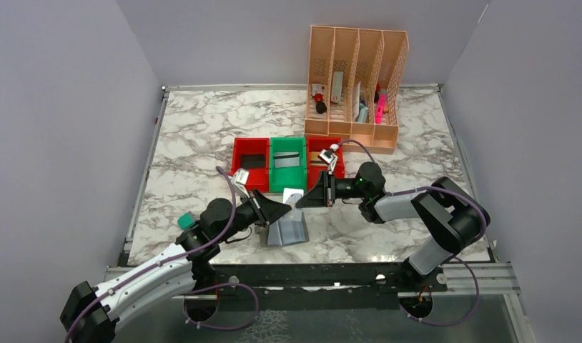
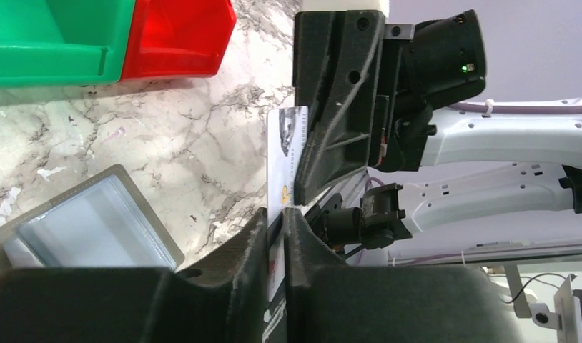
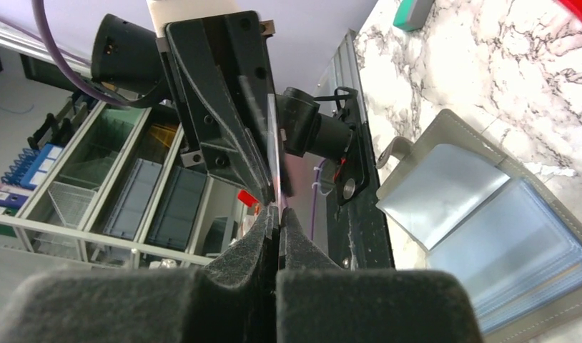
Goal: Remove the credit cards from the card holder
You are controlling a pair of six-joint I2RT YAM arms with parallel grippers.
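Observation:
The card holder (image 1: 288, 232) lies open on the marble, its pale blue-grey pockets facing up (image 2: 95, 221) (image 3: 481, 229). Just above it a pale silver-white credit card (image 1: 293, 194) is held flat between both grippers. My left gripper (image 2: 277, 214) is just opening at the card's near end (image 2: 284, 157). My right gripper (image 3: 279, 211) is shut on the opposite end, where the card shows only as a thin edge (image 3: 276, 157). The two grippers (image 1: 284, 209) (image 1: 302, 202) meet tip to tip over the holder's far panel.
Red, green and red bins (image 1: 250, 163) (image 1: 287, 163) (image 1: 324, 158) stand in a row just behind the grippers, with a black card and a grey card inside. A tall peach slotted organiser (image 1: 356, 86) is at the back. A teal block (image 1: 185, 221) lies by the left arm.

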